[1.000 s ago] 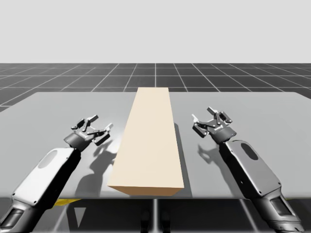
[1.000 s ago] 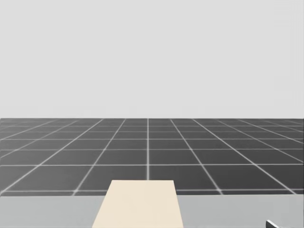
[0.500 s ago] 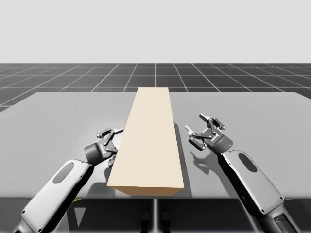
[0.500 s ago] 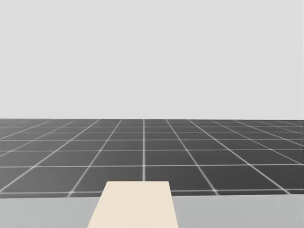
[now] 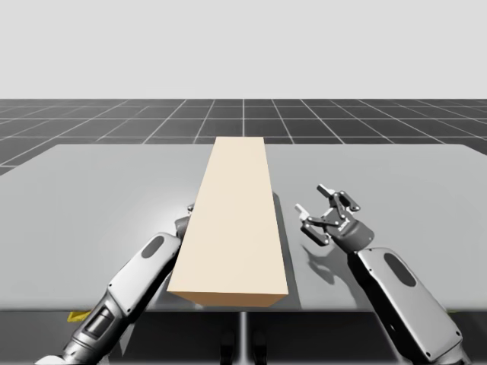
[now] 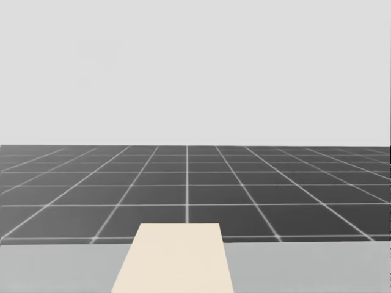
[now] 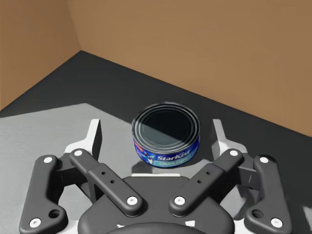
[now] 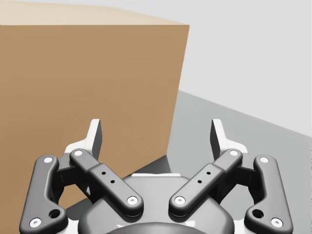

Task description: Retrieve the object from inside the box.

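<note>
A long tan box (image 5: 233, 220) lies down the middle of the grey table (image 5: 99, 198); its far end shows in the head view (image 6: 175, 259). My left arm (image 5: 141, 277) reaches into the box's left side, its hand hidden there. In the left wrist view a short blue can (image 7: 166, 135) with a dark top stands inside on the floor between the fingers of my open left gripper (image 7: 158, 138), untouched by them. My right gripper (image 5: 326, 215) hovers open just right of the box; in its own view (image 8: 157, 136) the brown wall (image 8: 87, 97) stands close ahead.
Brown box walls (image 7: 195, 48) rise behind and beside the can. Bare grey table stretches left and right of the box (image 5: 411, 182). A dark gridded floor (image 6: 183, 189) lies beyond the table's far edge.
My left arm has pushed rightwards into the box's side, its gripper now hidden in the high view. My right gripper drew back slightly towards me. My head has turned slightly.
</note>
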Controlling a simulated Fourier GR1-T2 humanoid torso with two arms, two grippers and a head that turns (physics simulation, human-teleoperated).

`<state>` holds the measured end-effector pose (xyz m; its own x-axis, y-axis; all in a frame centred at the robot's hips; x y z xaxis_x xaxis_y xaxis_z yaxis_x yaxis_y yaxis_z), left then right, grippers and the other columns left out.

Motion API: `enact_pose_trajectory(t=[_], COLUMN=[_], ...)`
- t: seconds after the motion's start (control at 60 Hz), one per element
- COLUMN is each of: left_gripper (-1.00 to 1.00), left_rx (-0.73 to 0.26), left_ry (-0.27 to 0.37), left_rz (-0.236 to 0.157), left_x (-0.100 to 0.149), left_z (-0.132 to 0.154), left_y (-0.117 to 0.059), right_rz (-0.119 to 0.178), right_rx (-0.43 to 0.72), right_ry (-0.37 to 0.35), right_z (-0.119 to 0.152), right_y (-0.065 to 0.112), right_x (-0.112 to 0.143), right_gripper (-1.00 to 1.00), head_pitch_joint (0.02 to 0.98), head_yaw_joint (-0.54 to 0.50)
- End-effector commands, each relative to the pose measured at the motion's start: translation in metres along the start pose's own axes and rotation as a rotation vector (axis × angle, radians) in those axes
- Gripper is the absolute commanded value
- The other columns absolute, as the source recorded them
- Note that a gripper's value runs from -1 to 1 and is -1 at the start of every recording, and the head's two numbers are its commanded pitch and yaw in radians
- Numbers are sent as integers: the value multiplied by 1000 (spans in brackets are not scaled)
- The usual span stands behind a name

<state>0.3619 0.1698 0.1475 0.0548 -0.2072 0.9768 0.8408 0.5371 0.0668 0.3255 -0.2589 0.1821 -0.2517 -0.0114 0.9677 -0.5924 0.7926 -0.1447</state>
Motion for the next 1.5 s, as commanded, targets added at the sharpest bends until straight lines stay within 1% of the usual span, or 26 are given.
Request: enact_pose_trajectory(t=[0.017,0.067,0.15,0.25,0.3,0.317,0.333,0.35,0.367,0.383,0.483,0.55,0.667,0.717,0.783,0.8,0.817,0.833,0.85,0.967,1.133,1.167,1.183,1.333,1.45,1.5], left_gripper=[-1000,-1000,-1000,-1000,-1000,-893,-499,784,943,995,1000,1000,1000,1000,1000,1000,1000,1000,1000,1000,1000,1000,1000,1000,1000,1000], left_rx=[-19,-28,-37,-32,-38,-34,-34,-36,-39,-39,-32,-10,56,104,138,158,158,183,189,249,315,329,344,394,409,418], left_ry=[23,33,50,70,67,67,68,68,68,68,63,49,26,26,18,14,14,7,5,-8,-26,-38,-43,-88,-92,-85], left_rz=[41,38,54,73,92,92,94,98,101,98,95,92,84,68,77,76,76,78,78,63,20,19,9,-19,-76,-118], left_x=[-10,-12,-18,-28,-31,-31,-31,-31,-31,-31,-28,-21,-11,-11,-11,-11,-11,-9,-9,0,25,32,38,69,100,115], left_z=[-30,-38,-48,-51,-51,-51,-51,-51,-50,-50,-48,-40,-7,16,34,44,44,57,60,92,121,127,131,146,150,150], left_y=[0,-2,-5,-4,-4,-4,-4,-4,-4,-4,-3,2,16,25,30,34,34,37,38,47,61,65,68,85,93,94], right_rz=[2,6,6,6,6,6,5,5,4,6,6,2,2,0,0,1,1,1,0,-2,-2,-2,-3,0,-2,-6], right_rx=[3,1,-6,-10,-14,-15,-16,-16,-15,-15,-19,-22,-25,-27,-27,-28,-28,-28,-28,-32,-34,-34,-34,-34,-32,-29], right_ry=[-10,-12,-16,-19,-21,-21,-21,-21,-20,-20,-17,-14,-12,-10,-8,-7,-7,-6,-6,-5,-7,-8,-8,-6,-4,-1], right_z=[4,5,7,9,9,9,9,9,10,9,10,10,11,11,11,11,11,11,11,11,12,12,12,13,14,14], right_y=[-2,-3,-5,-7,-8,-8,-8,-8,-8,-8,-9,-10,-11,-11,-12,-12,-12,-12,-12,-12,-14,-14,-14,-14,-15,-16], right_x=[3,4,5,6,7,7,7,7,7,7,7,7,6,6,6,6,6,6,6,6,7,7,7,7,8,8], right_gripper=[-1000,-1000,-1000,-1000,-1000,-1000,-1000,-1000,-1000,-1000,-1000,-1000,-1000,-1000,-1000,-1000,-1000,-1000,-1000,-1000,-1000,-1000,-1000,-1000,-1000,-1000], head_pitch_joint=[157,162,169,177,179,180,180,180,180,180,180,178,176,175,173,171,171,170,170,164,153,152,150,144,144,144], head_yaw_joint=[-33,-36,-43,-50,-53,-55,-55,-55,-55,-54,-52,-52,-47,-46,-46,-45,-45,-44,-43,-41,-43,-44,-45,-47,-48,-46])
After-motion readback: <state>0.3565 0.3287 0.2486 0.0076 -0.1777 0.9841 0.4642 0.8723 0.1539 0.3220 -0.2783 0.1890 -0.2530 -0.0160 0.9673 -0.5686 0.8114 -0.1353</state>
